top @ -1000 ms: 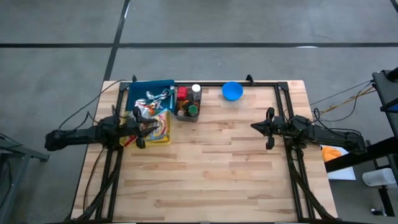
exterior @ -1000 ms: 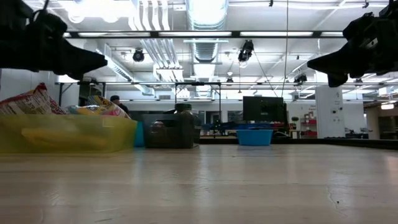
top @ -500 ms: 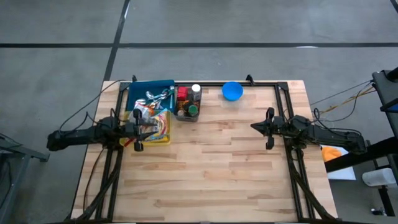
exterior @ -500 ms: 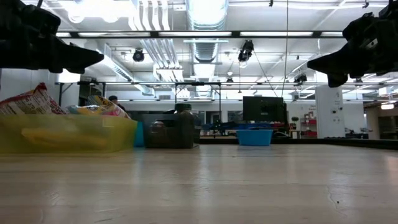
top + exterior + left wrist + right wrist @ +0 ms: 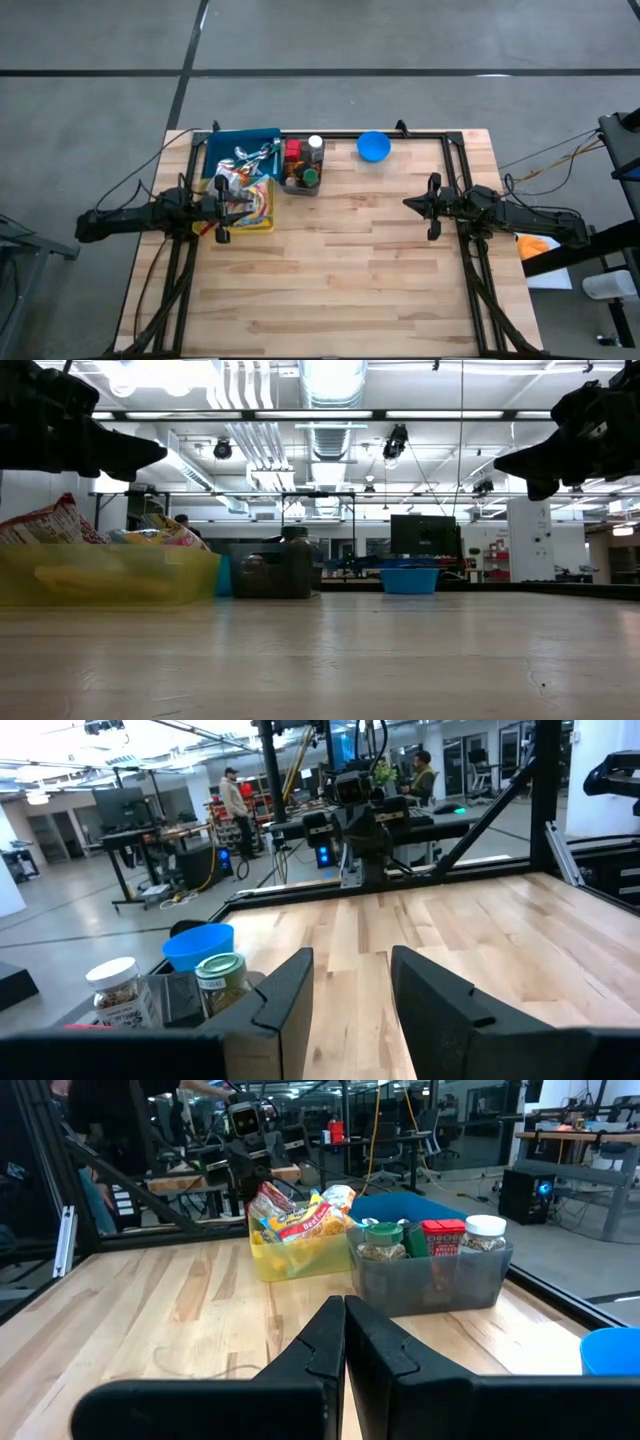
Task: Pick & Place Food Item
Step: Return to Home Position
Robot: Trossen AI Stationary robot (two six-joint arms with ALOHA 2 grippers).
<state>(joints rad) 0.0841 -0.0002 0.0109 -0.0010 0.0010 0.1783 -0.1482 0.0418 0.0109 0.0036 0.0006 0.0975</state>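
Snack packets (image 5: 258, 198) lie in a yellow bin (image 5: 268, 222) at the table's far left; they also show in the right wrist view (image 5: 297, 1215). My left gripper (image 5: 238, 205) hovers level above that bin, open, with nothing between its fingers (image 5: 350, 970). My right gripper (image 5: 408, 203) hangs level above the table's right half, shut and empty (image 5: 345, 1308). In the low view both grippers (image 5: 150, 455) (image 5: 510, 463) stand well above the tabletop.
A blue bin (image 5: 243, 150) with shiny utensils sits behind the yellow one. Beside it, a grey bin (image 5: 303, 172) holds jars, and a blue bowl (image 5: 373, 146) stands at the far edge. Bare wood (image 5: 340, 280) fills the middle and near side. People stand in the room beyond.
My left gripper has tipped up a little to level and rolled slightly above the yellow bin, staying open.
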